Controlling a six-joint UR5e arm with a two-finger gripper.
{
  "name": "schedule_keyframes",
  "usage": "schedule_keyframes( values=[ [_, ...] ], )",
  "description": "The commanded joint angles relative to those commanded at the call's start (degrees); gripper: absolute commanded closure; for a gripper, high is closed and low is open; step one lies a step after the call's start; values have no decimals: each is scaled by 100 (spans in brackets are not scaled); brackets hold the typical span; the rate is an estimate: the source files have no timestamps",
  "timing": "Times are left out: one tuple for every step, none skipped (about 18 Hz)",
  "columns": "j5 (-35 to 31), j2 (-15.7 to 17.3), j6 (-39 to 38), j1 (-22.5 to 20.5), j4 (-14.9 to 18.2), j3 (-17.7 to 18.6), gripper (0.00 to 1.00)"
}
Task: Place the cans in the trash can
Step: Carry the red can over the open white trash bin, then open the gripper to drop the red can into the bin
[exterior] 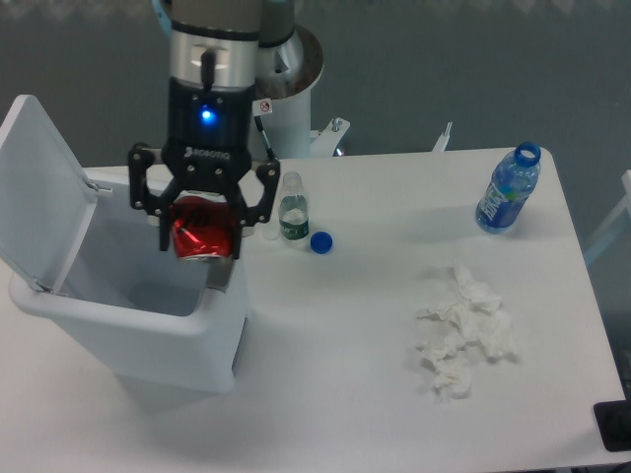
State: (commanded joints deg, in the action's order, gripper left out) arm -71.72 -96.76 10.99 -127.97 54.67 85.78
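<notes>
The red dented can point(201, 229) is held between the fingers of my gripper point(200, 235), which is shut on it. The gripper hangs over the right rim of the white trash can point(148, 315), whose lid point(37, 187) stands open to the left. The can sits above the bin's open mouth, close to its right wall. The bin's inside looks empty where it shows.
A small clear bottle with a green label point(293, 211) stands just right of the gripper, with a blue cap point(320, 241) beside it. A blue-labelled capped bottle point(509, 189) stands at the far right. Crumpled white tissues point(463, 330) lie right of centre.
</notes>
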Motion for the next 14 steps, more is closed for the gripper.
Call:
schedule_keyframes(
  values=[
    [0,-9,0,27,0,0,20],
    [0,-26,0,62,0,0,16],
    [0,-35,9,114,0,0,10],
    [0,-44,0,141,0,0,10],
    [0,-44,9,150,0,9,9],
    [0,-44,9,150,0,9,5],
    [0,-44,9,150,0,9,5],
    [9,-36,17,150,0,9,5],
    [9,-35,18,141,0,0,5],
    [9,-35,18,141,-9,0,5],
    [9,-44,26,124,-9,0,4],
    [9,-44,52,89,-9,0,4],
    [9,-44,122,36,-9,0,0],
    [9,-44,184,-34,-9,0,0]
  ],
)
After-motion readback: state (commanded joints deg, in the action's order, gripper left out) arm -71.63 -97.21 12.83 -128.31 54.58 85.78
